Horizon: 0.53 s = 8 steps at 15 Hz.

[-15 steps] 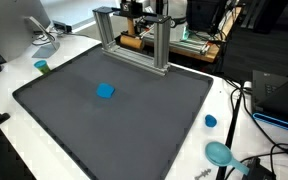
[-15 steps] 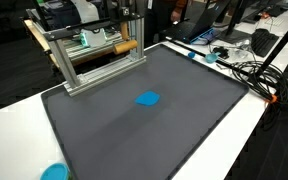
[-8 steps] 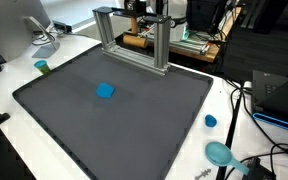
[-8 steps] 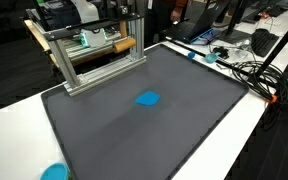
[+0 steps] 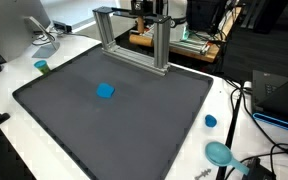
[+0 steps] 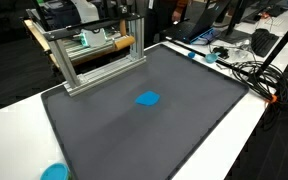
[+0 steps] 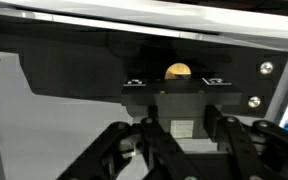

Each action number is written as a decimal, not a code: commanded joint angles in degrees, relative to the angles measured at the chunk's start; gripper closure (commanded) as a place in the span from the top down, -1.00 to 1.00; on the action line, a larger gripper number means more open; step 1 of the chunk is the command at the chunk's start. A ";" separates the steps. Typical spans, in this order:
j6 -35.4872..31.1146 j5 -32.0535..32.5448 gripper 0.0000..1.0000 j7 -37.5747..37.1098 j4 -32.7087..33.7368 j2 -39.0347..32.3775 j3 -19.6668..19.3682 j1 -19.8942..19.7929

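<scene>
Dark grey mat (image 5: 134, 120): small bright-blue block (image 5: 105, 91), squarish, lying flat.

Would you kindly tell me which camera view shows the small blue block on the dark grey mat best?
In an exterior view the small blue block shows best: widest and unobstructed, near the middle of the dark grey mat. It also appears in an exterior view at, clear but slightly smaller. The wrist view does not show it.

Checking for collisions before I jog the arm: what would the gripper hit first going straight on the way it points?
Probably the black top plate of the metal stand, just below the gripper in the wrist view; depth is unclear.
</scene>
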State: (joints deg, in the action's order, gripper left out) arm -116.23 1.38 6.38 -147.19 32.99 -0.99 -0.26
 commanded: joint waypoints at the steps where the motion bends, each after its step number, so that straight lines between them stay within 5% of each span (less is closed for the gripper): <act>1: 1.47 -1.25 -0.57 -0.97 -2.08 3.76 -0.46 0.52; 6: 2.68 -2.19 -0.57 -2.57 -2.85 4.86 -0.51 0.34; 7: 3.08 -2.59 0.43 -3.02 -2.68 4.92 -0.66 0.22; 8: 3.00 -2.90 0.44 -3.37 -2.58 5.17 -0.88 0.04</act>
State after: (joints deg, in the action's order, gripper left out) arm -114.50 0.29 4.24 -149.26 35.46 -1.03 -0.28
